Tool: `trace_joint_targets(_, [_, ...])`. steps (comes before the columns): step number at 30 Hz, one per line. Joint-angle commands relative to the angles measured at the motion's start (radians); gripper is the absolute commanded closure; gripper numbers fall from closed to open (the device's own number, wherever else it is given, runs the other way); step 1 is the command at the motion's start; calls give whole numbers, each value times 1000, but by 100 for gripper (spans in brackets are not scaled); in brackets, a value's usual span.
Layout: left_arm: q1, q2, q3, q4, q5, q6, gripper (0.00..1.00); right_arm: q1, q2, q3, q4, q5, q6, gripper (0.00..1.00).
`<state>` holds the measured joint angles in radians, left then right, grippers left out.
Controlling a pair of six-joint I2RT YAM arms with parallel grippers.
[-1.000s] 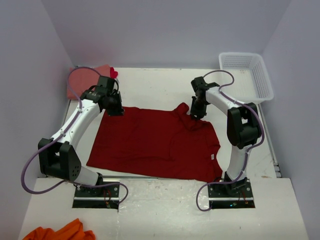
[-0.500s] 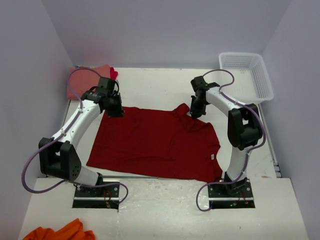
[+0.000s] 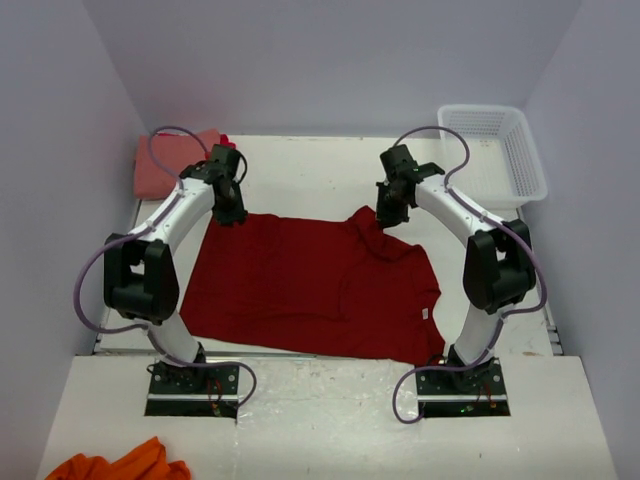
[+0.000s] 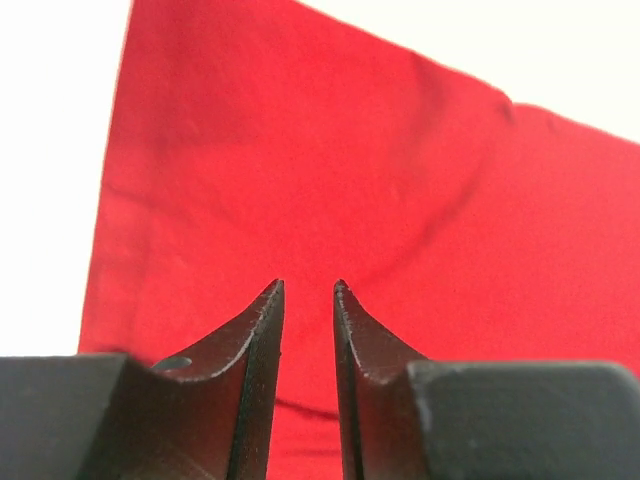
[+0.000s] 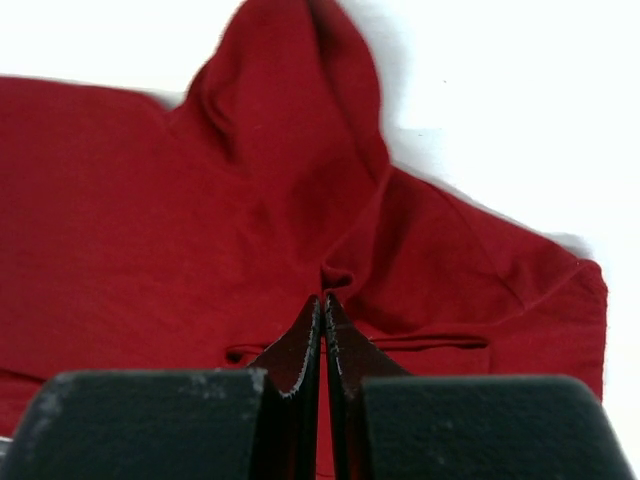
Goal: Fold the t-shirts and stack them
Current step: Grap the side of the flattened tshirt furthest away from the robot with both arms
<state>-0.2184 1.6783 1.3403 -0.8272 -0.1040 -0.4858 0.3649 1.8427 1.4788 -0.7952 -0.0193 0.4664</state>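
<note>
Presently, the dark red t-shirt (image 3: 300,285) lies spread on the bench (image 3: 300,165), left of the white basket (image 3: 495,150). Right fingers (image 5: 300,345) clench a pucker at its basket-side far edge. Left fingers (image 4: 262,340) stand parted, empty, over the corner away from the basket. Risk: one-sided pulling would bunch the cloth.

A: What encloses the space?
B: Plain, pale lavender-grey walls (image 3: 330,60) at the back and on both sides.
A: And underneath?
B: A white table (image 3: 300,170), evenly lit, with only soft shadows. A white latticed plastic basket (image 3: 480,108) sits at its far right corner, close against the right wall.
</note>
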Motion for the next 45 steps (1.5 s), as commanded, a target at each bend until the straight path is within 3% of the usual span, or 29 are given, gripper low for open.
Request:
trace_joint_targets(1, [51,87,133,7,-112,24,72,8,-66,0,34,-33,-44,100])
trace_joint_targets(12, [204,323,272,25,-65,88,70,11,-95,-44,62,-62,-77,100])
trace_joint_targets(19, [218,425,376,20,-45,118,67,11,-86,-46,62,-65,-95,100])
trace_joint_targets(24, [254,497,454,13,0,135,57,9,-66,-32,54,-70,-97,100])
trace_joint_targets(33, [283,615,540,-12,61,142,56,8,-77,-32,53,-68,-87,100])
trace_joint_targets(45, [283,610,471,40,184,133,62,6,-62,-15,45,-74,-68,100])
